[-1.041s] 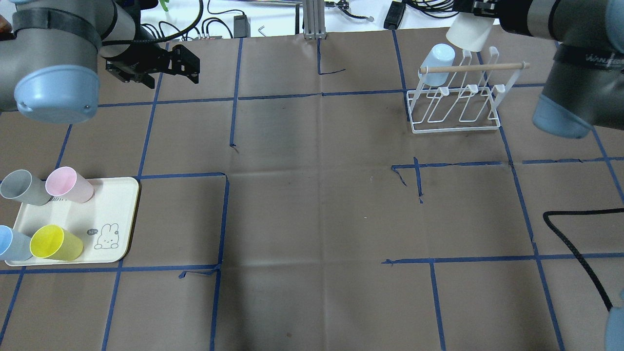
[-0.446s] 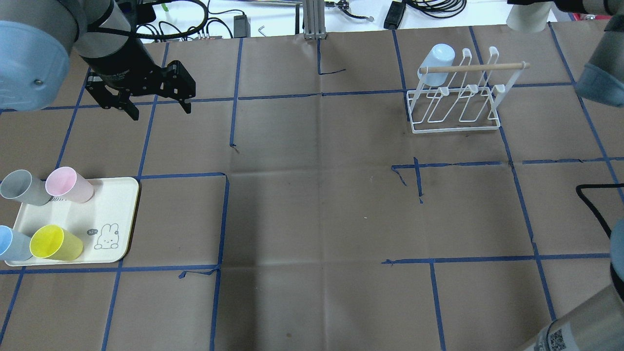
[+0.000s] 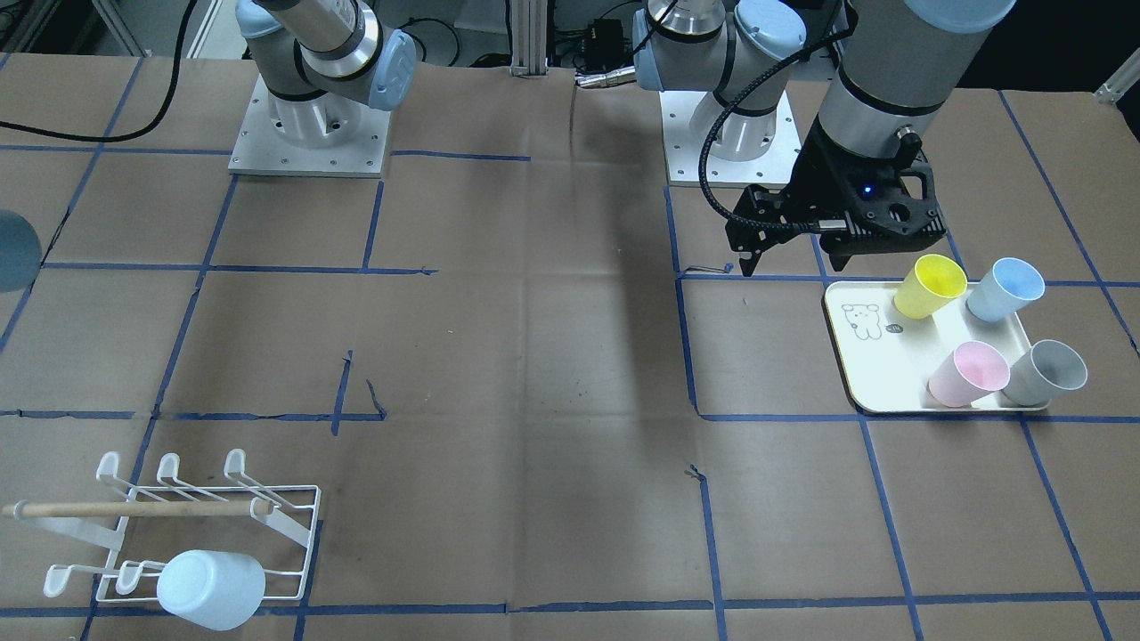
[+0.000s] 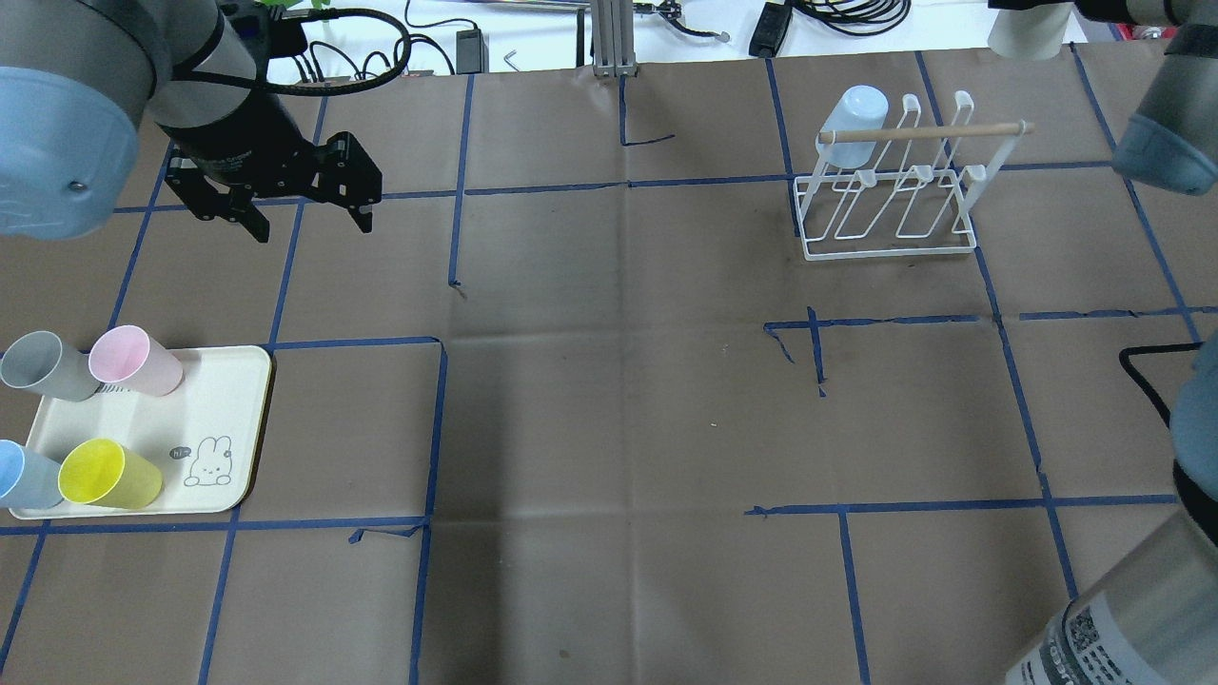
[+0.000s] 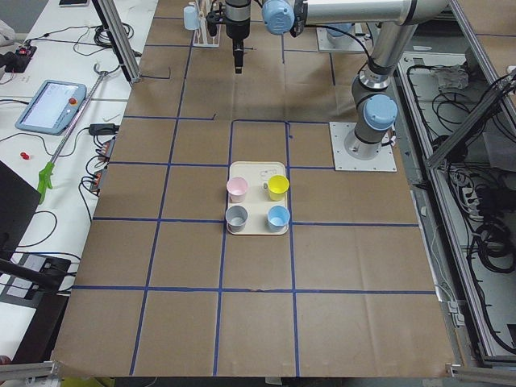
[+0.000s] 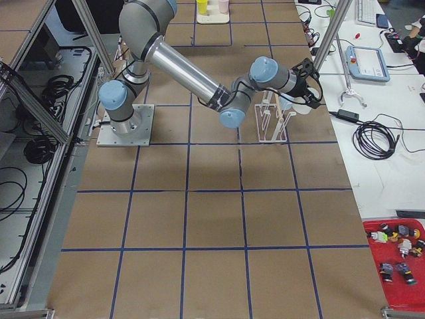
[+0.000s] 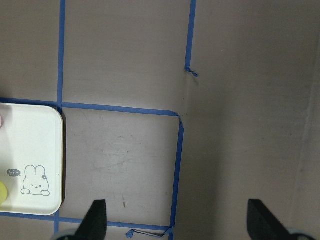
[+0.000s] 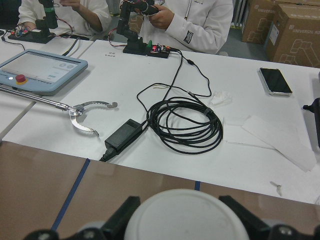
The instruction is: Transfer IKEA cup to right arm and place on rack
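Observation:
My right gripper point(image 8: 183, 216) is shut on a white cup point(image 4: 1026, 36), fingers on both sides of its round base point(image 8: 182, 220). It holds the cup high at the table's far edge, beyond and to the right of the white wire rack point(image 4: 890, 205). A light blue cup point(image 4: 854, 112) hangs upside down on a far-left prong of the rack point(image 3: 178, 525). My left gripper point(image 4: 304, 214) is open and empty, above the table beyond the cream tray point(image 4: 224, 409). The left wrist view shows its fingertips point(image 7: 95, 220) wide apart over bare table.
The tray holds grey point(image 4: 43, 364), pink point(image 4: 133, 360), blue point(image 4: 24, 474) and yellow point(image 4: 107, 473) cups standing upright. A black cable point(image 4: 1147, 381) loops at the right edge. Beyond the table's far edge are cables and a tablet point(image 8: 42, 70), and people.
My right arm has carried the white cup from over the rack's far side rightwards and further back. My left gripper, still open, has risen a little and come nearer to me.

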Tool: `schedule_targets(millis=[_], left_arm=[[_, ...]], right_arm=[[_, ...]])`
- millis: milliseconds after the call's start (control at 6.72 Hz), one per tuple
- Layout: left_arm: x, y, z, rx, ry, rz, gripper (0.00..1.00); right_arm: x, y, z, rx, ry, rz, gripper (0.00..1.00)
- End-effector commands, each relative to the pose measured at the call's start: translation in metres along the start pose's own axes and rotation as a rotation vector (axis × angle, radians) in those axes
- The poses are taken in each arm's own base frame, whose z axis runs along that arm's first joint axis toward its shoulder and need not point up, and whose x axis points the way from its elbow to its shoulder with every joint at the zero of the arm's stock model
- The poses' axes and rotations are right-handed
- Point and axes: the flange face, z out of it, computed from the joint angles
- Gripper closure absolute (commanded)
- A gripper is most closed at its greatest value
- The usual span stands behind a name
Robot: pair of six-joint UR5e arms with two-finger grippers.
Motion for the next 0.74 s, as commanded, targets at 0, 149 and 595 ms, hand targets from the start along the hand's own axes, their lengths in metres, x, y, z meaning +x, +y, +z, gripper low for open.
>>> schedule_targets(millis=[0,149,595], left_arm=[[0.001,-0.004,-0.004,0.042,0.008,0.001,0.01],[0.001,-0.004,-0.004,0.042,0.01,0.001,0.01],[0.0,-0.003,-0.005,0.036,0.029,-0.006,0.01]], right_arm=[[-0.012,0.021,0.015,-0.039,-0.029,0.016,0.83],[-0.014,0.029,0.021,-0.05,-0.035,0.023,0.83],[-0.024,0.043,0.031,-0.078,-0.057,0.03,0.83]])
